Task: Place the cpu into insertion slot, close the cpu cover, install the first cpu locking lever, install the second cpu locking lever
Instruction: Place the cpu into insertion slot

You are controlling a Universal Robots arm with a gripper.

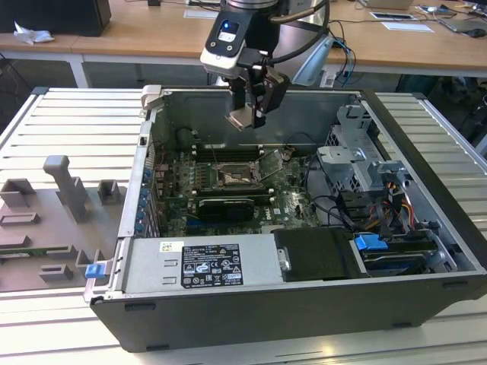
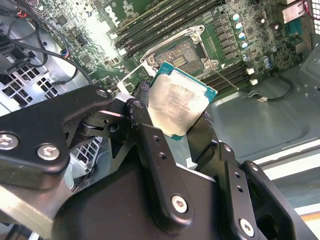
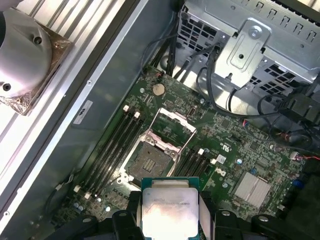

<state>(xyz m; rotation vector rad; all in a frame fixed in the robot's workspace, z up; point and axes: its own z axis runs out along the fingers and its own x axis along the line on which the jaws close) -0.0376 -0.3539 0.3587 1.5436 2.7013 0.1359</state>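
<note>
We note gripper (image 2: 175, 114) pinching cpu (image 2: 181, 100) by opposite edges, pale face tilted, above bare insertion slot (image 3: 150, 158), cpu cover (image 3: 173, 125) raised.

I have the arm (image 1: 255, 26) reaching down from above, wrist bent so the gripper (image 1: 245, 119) points downward and hangs in the air. Its two black fingers (image 2: 141, 107) (one on each side) pinch the cpu (image 2: 181, 102) by opposite edges.

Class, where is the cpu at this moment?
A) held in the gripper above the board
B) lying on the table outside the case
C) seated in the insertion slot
A: the gripper holds the cpu above the empty insertion slot.
</note>
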